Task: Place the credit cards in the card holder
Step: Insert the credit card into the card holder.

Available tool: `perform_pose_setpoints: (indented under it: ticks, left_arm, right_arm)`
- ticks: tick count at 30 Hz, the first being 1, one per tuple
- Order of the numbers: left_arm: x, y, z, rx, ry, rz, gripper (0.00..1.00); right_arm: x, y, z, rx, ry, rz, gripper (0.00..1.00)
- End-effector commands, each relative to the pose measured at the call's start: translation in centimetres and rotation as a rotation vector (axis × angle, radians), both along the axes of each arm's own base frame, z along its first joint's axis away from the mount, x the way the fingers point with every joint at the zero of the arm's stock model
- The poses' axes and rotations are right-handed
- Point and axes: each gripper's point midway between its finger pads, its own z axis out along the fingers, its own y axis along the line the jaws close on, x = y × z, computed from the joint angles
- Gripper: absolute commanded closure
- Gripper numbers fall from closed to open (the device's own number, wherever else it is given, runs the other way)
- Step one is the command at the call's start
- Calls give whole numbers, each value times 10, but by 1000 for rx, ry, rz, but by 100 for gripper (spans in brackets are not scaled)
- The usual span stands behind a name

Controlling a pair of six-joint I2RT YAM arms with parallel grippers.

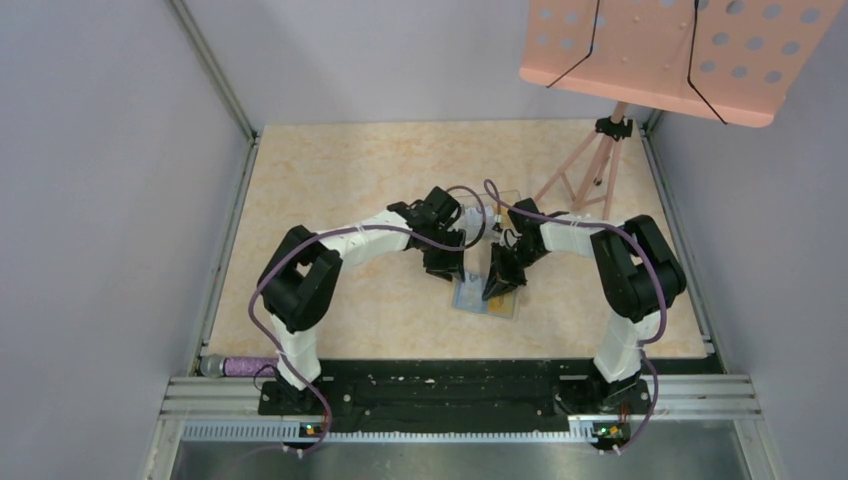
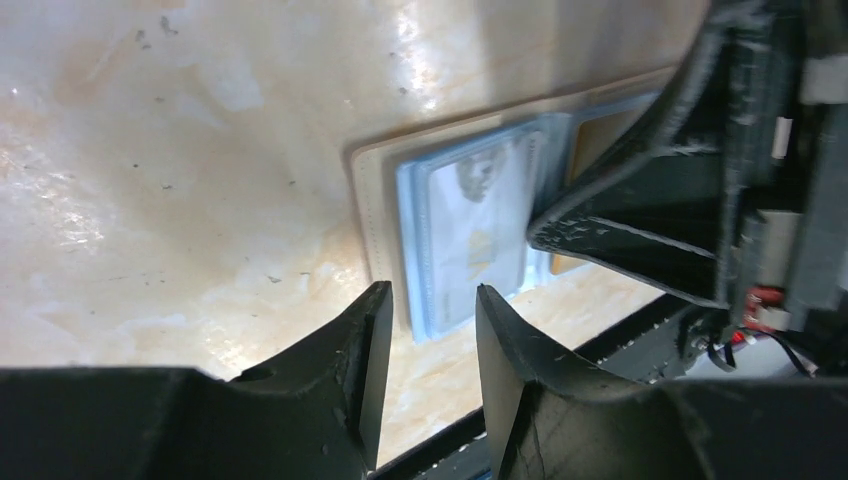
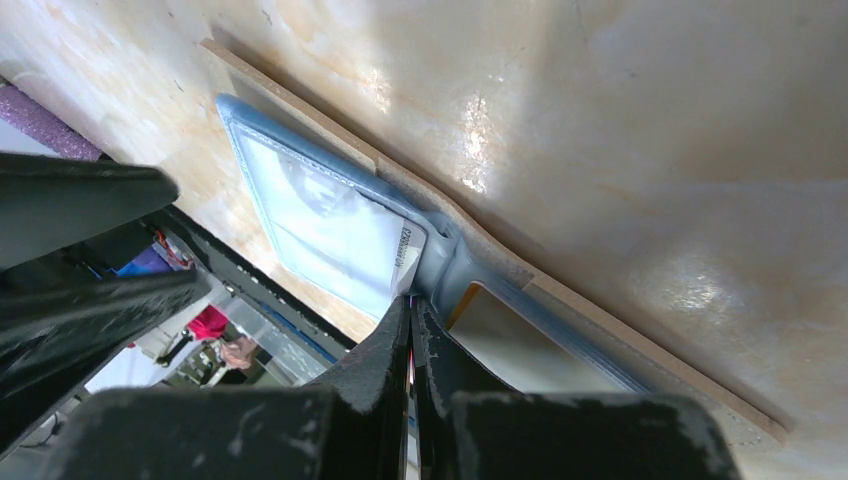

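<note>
Though it hides part of the open card holder (image 1: 500,307) from above, the right gripper (image 3: 411,305), shut, rests on its fold; the left gripper (image 2: 432,300) hovers part-open, empty, beside a pocketed silvery card (image 2: 475,225).

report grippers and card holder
Left gripper open, empty, at card holder edge. Right gripper shut, tip at its fold. Grey card in sleeve. No obstruction.

From above, the right gripper (image 1: 492,292) covers only part of the card holder (image 1: 480,303), so its lower part can be made out. In the left wrist view that gripper hides the holder's right half, and the grey card (image 2: 470,225) is blurred, its print unreadable. The music stand (image 1: 680,55) is cut off by the top edge.
</note>
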Motion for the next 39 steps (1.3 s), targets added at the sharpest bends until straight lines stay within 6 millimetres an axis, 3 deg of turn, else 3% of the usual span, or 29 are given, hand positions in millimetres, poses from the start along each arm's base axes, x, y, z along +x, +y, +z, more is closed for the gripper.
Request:
perform_pose_setpoints:
  ticks: [1, 10, 19, 23, 31, 35, 39]
  left_arm:
    - [5, -20, 31, -144, -72, -31, 58]
    - [-5, -23, -2, -119, 15, -55, 58]
    - [-11, -27, -15, -109, 72, -86, 58]
    - [-13, -32, -11, -137, 77, -97, 59]
    - [-14, -53, 31, -307, 49, -113, 66]
    - [-13, -56, 40, -329, 39, -108, 72]
    - [-15, -57, 30, -321, 78, -109, 93]
  right_arm:
    - [-7, -5, -15, -61, 9, 31, 100]
    - [-8, -5, -17, -61, 15, 34, 100]
    - [-8, -4, -17, -58, 13, 35, 100]
    - [-8, -4, -17, -57, 14, 36, 100]
    - [-6, -2, -15, -43, 6, 38, 100]
    - [-3, 0, -11, -32, -12, 39, 100]
    - [5, 4, 3, -2, -64, 41, 100]
